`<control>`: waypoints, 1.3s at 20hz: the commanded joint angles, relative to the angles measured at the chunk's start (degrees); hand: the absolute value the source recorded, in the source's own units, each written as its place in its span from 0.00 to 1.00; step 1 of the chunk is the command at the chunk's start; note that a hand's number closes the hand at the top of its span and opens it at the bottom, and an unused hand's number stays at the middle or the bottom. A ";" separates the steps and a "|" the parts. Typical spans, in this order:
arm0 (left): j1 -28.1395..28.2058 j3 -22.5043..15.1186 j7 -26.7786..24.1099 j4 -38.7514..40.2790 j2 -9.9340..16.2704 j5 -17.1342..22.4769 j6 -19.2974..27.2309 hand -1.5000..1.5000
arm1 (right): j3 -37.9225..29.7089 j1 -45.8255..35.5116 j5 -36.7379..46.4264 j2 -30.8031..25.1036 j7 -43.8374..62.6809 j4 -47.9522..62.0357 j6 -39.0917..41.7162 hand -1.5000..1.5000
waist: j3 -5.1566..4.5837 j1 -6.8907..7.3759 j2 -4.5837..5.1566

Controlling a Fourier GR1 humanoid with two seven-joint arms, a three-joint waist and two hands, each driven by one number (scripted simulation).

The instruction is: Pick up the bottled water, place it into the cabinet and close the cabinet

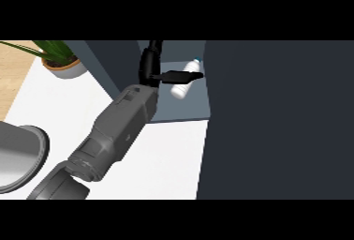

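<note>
The left robot hand (160,70) is open over the water bottle (185,79), which rests on the floor inside the open cabinet (181,110) at the far side. If nudged, the bottle could topple or roll out and block the cabinet door (276,117) on the right.

even soft light, dim cabinet (276,117) front, bright counter (166,154)

Single head view – steep downward look, close over counter (173,154) and cabinet (276,117)

The bottle (185,80) is partly covered at its middle by the hand (166,75). At nine o'clock the grey metal cylinder is cut off by the edge. The plant (55,54) is cropped at eleven o'clock.
</note>
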 commanded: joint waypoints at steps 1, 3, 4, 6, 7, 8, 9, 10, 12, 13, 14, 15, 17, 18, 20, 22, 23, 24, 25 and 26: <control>0.71 -1.51 2.86 -5.35 -0.04 3.40 -3.38 0.00 | -1.11 1.60 -3.44 -0.73 1.13 -2.95 1.13 0.00 | 0.05 -0.31 -0.37; 5.87 -2.84 -0.25 -7.93 -0.04 4.11 -5.57 0.00 | 0.23 2.11 -1.23 0.22 1.52 -4.62 0.28 0.00 | 0.02 0.69 -0.62; 4.50 -3.13 2.61 -9.19 -0.04 3.61 -5.12 0.00 | 0.21 2.45 -0.22 0.10 4.18 -7.17 -0.76 0.00 | 0.02 1.66 -0.84; 4.84 -3.23 4.30 -12.09 -0.04 5.15 -4.52 0.00 | -2.86 0.01 -3.00 0.05 4.23 -5.29 -0.18 0.00 | 0.04 2.30 -0.85; 9.32 -7.03 3.43 -17.06 -0.04 7.19 -1.77 0.00 | -0.56 0.46 -0.49 0.33 4.28 -5.37 -0.36 0.00 | 0.03 2.03 -1.05; 10.16 -8.46 5.40 -20.31 -0.04 7.09 -1.64 0.00 | 0.24 2.34 0.29 1.32 -2.34 -0.69 0.56 0.00 | 0.08 2.50 -1.25; 11.58 -7.39 4.08 -20.45 -0.04 5.34 -3.04 0.00 | -1.74 0.87 -1.40 -0.49 4.18 -5.23 0.63 0.00 | 0.04 3.16 -1.09; 10.89 -7.47 6.89 -22.51 -0.04 5.02 -2.21 0.00 | -0.78 2.85 -0.13 0.22 4.07 -6.90 -0.45 0.00 | 0.05 3.21 -1.19; 17.29 -8.16 7.50 -28.70 -0.04 3.74 -1.61 0.00 | -2.75 0.36 -1.16 -0.57 4.55 -5.08 0.28 0.00 | 0.05 4.40 -1.38; 18.19 -11.26 9.44 -32.73 -0.04 5.39 1.17 1.00 | 0.66 1.60 0.88 0.27 6.34 -7.66 -0.95 0.00 | 0.03 3.94 -1.50; 22.24 -10.42 8.03 -34.08 0.68 3.54 -0.96 1.00 | -2.51 2.96 -2.49 -1.14 5.63 -8.93 0.23 0.00 | 0.06 4.48 -1.56; 24.41 -11.75 8.94 -36.62 -0.03 3.30 0.35 1.00 | 0.71 0.48 1.54 -0.09 6.74 -7.57 -0.72 0.00 | 0.02 4.49 -1.46; 28.56 -13.44 11.96 -44.65 1.54 3.04 2.12 1.00 | 0.83 0.89 3.50 -0.97 4.34 -5.88 -0.11 0.00 | 0.04 5.27 -1.85; 31.43 -13.57 10.57 -45.68 4.48 2.50 0.22 1.00 | -0.49 0.71 2.56 -2.79 6.07 -8.30 0.76 0.00 | 0.02 5.06 -1.69; 35.33 -14.43 12.18 -51.32 7.30 2.24 0.54 1.00 | 0.74 -0.26 4.35 -3.98 4.55 -5.15 1.96 0.00 | 0.04 5.25 -1.69; 38.64 -16.04 12.32 -52.89 7.03 1.43 1.47 1.00 | 0.36 -2.02 3.38 -7.48 9.00 -7.96 4.04 1.00 | -0.01 5.05 -1.51; 39.94 -17.85 15.22 -58.49 6.61 0.74 4.82 1.00 | 3.96 -0.49 5.24 -7.11 7.66 -5.85 4.38 1.00 | 0.03 5.02 -1.73; 42.12 -18.10 13.32 -59.85 6.99 0.05 4.60 1.00 | 1.77 -0.97 1.27 -9.24 9.56 -7.27 6.26 1.00 | 0.04 4.76 -1.46; 45.91 -18.83 11.28 -60.84 7.68 -0.80 4.32 1.00 | 5.66 -1.40 5.61 -8.04 7.86 -4.75 5.87 1.00 | 0.01 4.53 -1.38; 48.02 -20.82 13.23 -65.39 8.25 -1.29 5.74 1.00 | 4.75 -3.27 3.53 -8.87 11.55 -6.64 5.98 1.00 | 0.00 5.11 -1.47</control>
